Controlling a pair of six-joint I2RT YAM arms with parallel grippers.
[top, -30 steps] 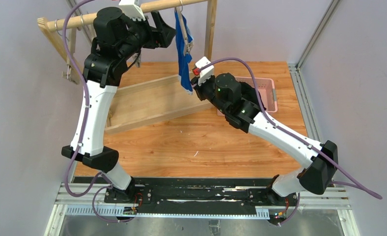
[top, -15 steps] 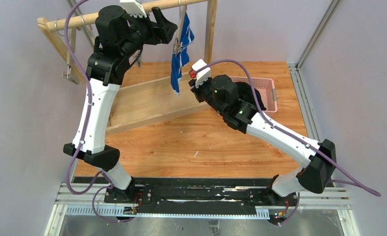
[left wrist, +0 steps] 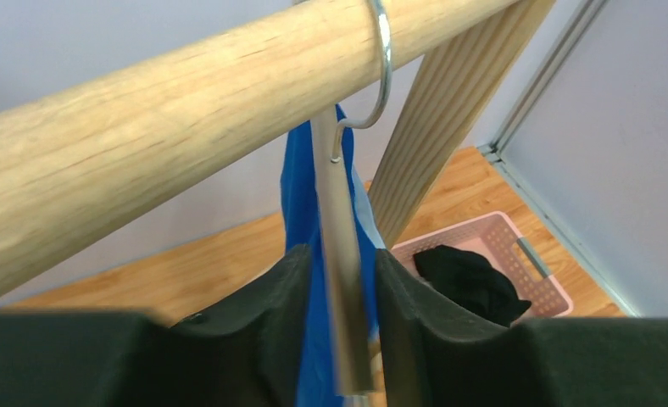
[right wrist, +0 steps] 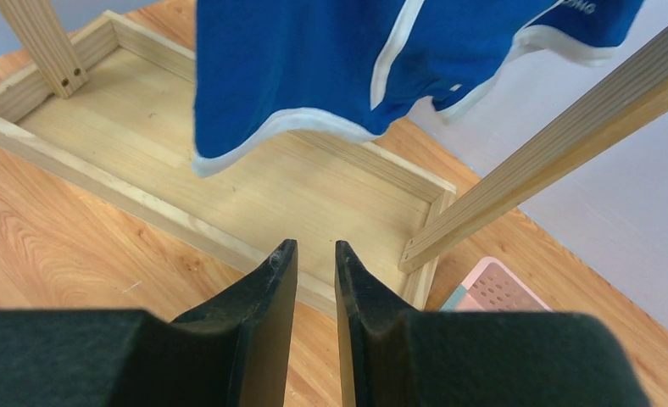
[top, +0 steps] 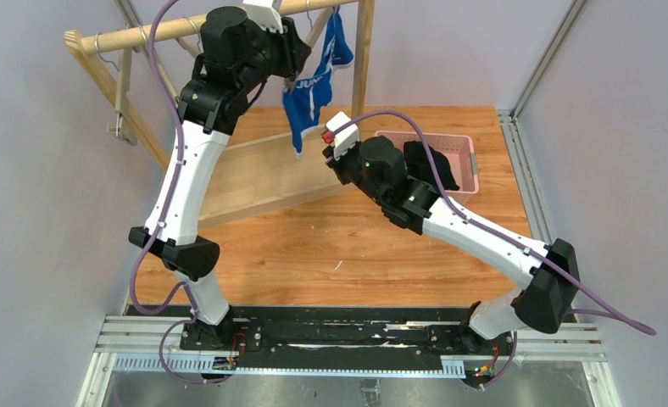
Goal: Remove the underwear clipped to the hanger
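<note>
The left tool [left wrist: 341, 254] is raised to the wooden rod [left wrist: 186, 110] of the drying rack and is closing around the flat wooden stem of the hanger [left wrist: 339, 203], one finger on each side of it. The hanger's hook is looped over the rod. The blue underwear [top: 314, 89], with white trim and white lettering, hangs from that hanger just behind the stem, and a fold of it lies between the stem and the left finger.

The right tool [right wrist: 315, 246] sits lower, below and in front of the blue underwear's bottom hem and apart from it. Its fingers are drawn almost together with only a thin slit between them, and they grasp nothing. Beneath it is the rack's wooden base frame [right wrist: 229, 195] on the table [right wrist: 59, 246].

A pink basket [left wrist: 496, 225] stands on the table to the right of the rack, and the black underwear [left wrist: 466, 280] lies crumpled inside it.
</note>
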